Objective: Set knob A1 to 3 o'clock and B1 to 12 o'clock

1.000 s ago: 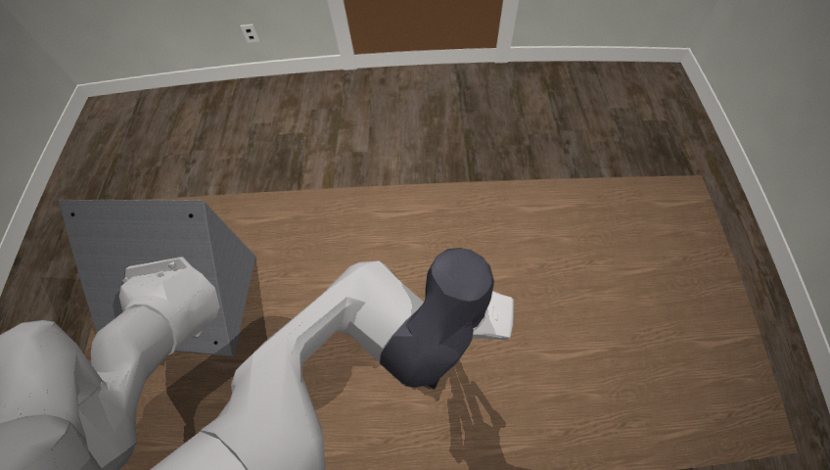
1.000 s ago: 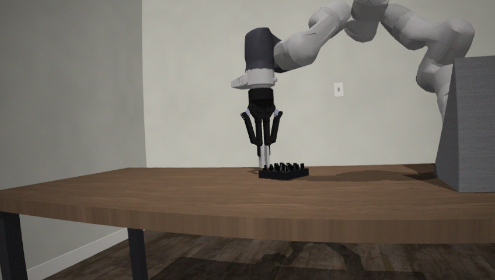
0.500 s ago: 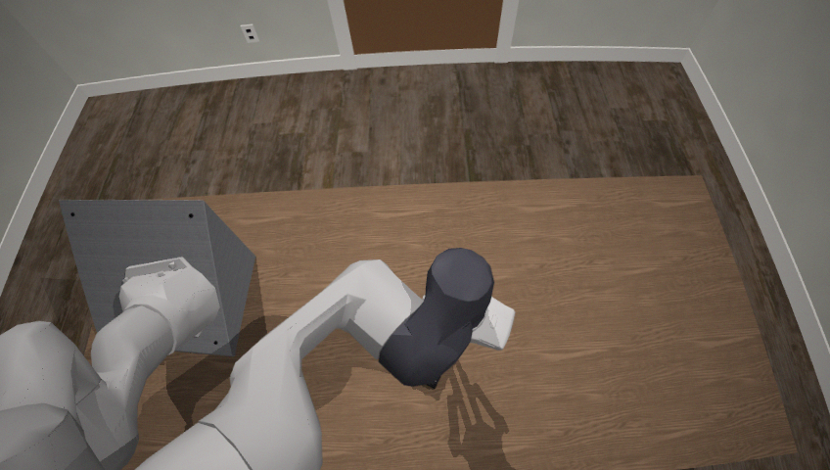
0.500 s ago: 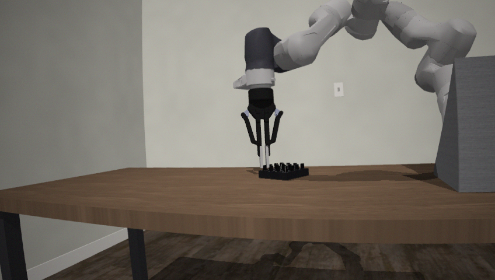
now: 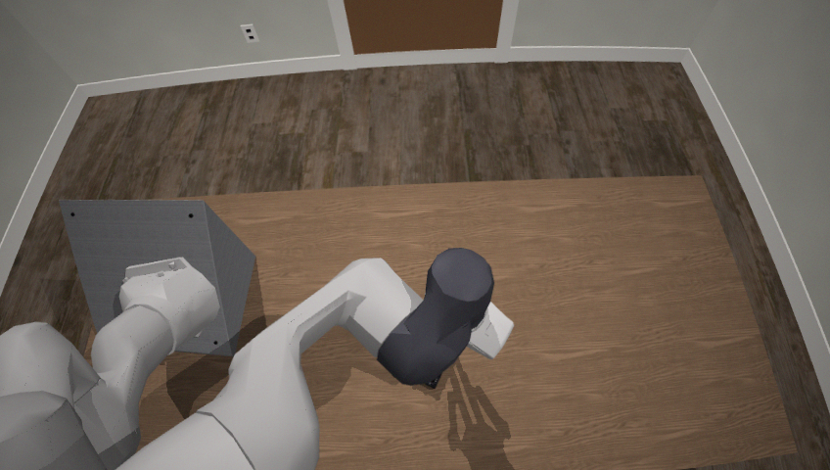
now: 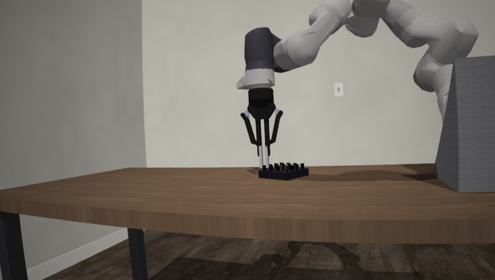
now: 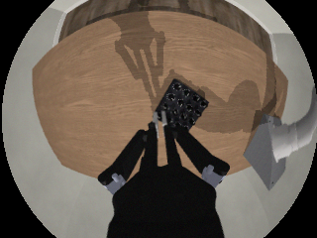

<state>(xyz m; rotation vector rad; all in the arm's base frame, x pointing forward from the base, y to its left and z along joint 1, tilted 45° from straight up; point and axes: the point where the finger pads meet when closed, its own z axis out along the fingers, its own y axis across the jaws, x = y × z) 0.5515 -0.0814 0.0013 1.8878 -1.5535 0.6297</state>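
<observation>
The knob box [image 6: 283, 172] is a small black box with rows of black knobs, standing on the wooden table. It also shows in the wrist view [image 7: 181, 107]. My gripper [image 6: 263, 165] points straight down at the box's left end in the exterior view. Its fingers are nearly together and grip a corner knob of the box, which sits at the fingertips in the wrist view [image 7: 160, 119]. The knob names and white lines are too small to read. In the top view the arm's dark wrist [image 5: 434, 326] hides the box and the fingers.
A tall grey block [image 6: 467, 128] holding the arm's base stands on the table beside the box, also in the top view [image 5: 157, 261]. The table's front edge [image 6: 243, 214] lies well away from the box.
</observation>
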